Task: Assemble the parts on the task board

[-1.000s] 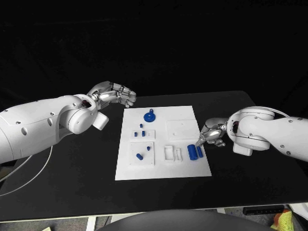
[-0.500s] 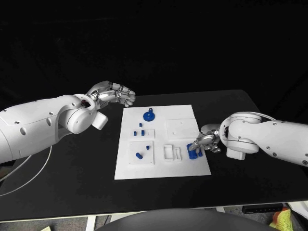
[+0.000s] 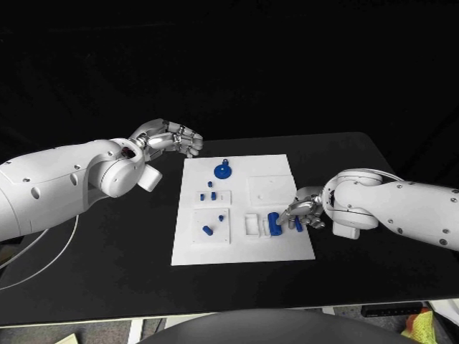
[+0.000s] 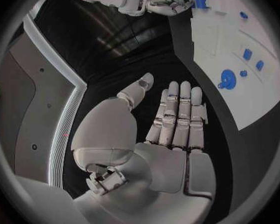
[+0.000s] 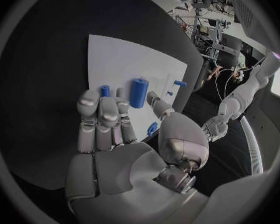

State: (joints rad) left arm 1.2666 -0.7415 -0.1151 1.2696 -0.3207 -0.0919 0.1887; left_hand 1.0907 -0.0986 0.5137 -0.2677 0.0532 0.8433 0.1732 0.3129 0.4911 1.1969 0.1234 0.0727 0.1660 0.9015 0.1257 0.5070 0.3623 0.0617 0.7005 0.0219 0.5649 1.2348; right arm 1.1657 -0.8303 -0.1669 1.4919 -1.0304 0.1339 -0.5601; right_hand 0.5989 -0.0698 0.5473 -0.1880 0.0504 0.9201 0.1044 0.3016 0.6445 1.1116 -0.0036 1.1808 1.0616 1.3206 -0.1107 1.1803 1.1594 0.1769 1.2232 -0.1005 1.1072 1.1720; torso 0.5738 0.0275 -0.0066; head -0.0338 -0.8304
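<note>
the right hand (image 3: 304, 209) has its fingers at a blue cylinder (image 3: 274, 223); it looks small, hard, light and slippery. left hand (image 3: 173, 139) holds nothing.

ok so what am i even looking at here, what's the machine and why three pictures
It is a robot with two white arms, each ending in a silver hand. One picture comes from a camera on its head, looking down at a black table. The two round pictures come from cameras at its wrists, behind each hand.

On the table lies a white task board with small blue parts: a round one with a knob at the far end and little pegs in the middle.

The left hand hangs off the board's far left corner, holding nothing. The right hand is over the board's right edge, its fingers at a blue cylinder; whether it grips it is unclear.
</note>
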